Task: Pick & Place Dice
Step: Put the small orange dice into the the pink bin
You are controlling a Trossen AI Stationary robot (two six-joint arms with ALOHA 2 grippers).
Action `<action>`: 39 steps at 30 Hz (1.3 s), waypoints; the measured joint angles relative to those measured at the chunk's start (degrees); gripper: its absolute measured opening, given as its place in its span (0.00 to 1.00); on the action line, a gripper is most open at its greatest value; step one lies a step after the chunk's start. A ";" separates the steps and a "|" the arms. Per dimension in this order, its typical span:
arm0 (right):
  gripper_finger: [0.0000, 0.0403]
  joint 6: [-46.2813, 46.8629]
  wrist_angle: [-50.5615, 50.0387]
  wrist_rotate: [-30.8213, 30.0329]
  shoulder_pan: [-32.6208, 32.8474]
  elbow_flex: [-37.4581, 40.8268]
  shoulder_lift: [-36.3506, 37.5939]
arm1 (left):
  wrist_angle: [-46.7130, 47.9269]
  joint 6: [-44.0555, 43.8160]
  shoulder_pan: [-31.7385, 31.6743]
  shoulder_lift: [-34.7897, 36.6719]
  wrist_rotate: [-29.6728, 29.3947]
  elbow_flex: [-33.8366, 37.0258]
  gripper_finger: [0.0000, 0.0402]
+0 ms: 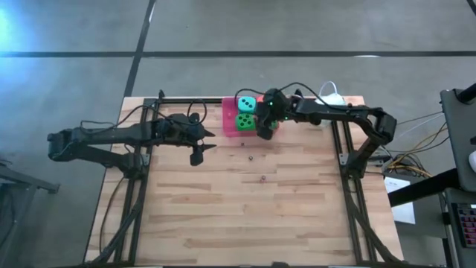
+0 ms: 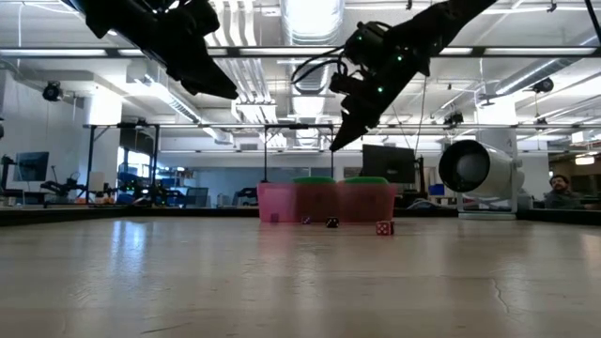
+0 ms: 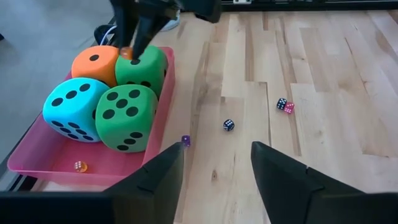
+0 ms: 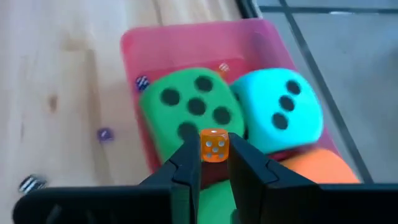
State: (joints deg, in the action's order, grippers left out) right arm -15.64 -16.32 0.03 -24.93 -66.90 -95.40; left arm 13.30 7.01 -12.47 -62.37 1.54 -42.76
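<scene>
A pink tray [image 3: 37, 168] at the table's far edge holds large foam dice: two green [image 3: 124, 115], one teal [image 3: 74, 109], one orange [image 3: 94, 62]. My right gripper [image 4: 214, 157] hangs above the tray, over a green foam die [image 4: 193, 102], shut on a small clear orange die [image 4: 214, 146]. My left gripper [image 3: 217, 162] stands open in the air left of the tray, holding nothing. Small dice lie on the table: purple [image 3: 185, 140], dark blue [image 3: 229, 125], black [image 3: 282, 104], pink [image 3: 289, 107]. My right gripper pinches the small orange die by two opposite faces [image 4: 207, 149], right at its fingertips [image 4: 189, 163]. The fingers slant down from the table's right side. The die is lifted clear, above the foam dice in the tray.
Inside the tray lie further small dice, an orange one [image 3: 79, 166] on its floor and a blue one [image 4: 142, 81] beside the green foam die. A white device [image 2: 484, 169] sits at the far right corner. The near half of the wooden table [image 1: 253, 216] is bare planks.
</scene>
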 joint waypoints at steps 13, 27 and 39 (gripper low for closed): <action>0.14 0.18 5.86 6.05 -2.78 -3.33 -6.69 | -0.56 0.02 0.00 0.02 -0.01 0.00 0.52; 0.14 -0.69 9.29 10.71 -4.50 -10.11 -14.85 | -0.17 0.04 0.00 0.02 -0.02 0.00 0.50; 0.17 -0.96 7.31 10.51 -4.52 -17.33 -21.13 | 0.49 0.02 0.00 0.01 -0.02 0.04 0.43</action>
State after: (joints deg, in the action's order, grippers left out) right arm -16.60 -9.01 10.54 -29.45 -84.23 -116.53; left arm 13.79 7.03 -12.47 -62.36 1.52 -42.72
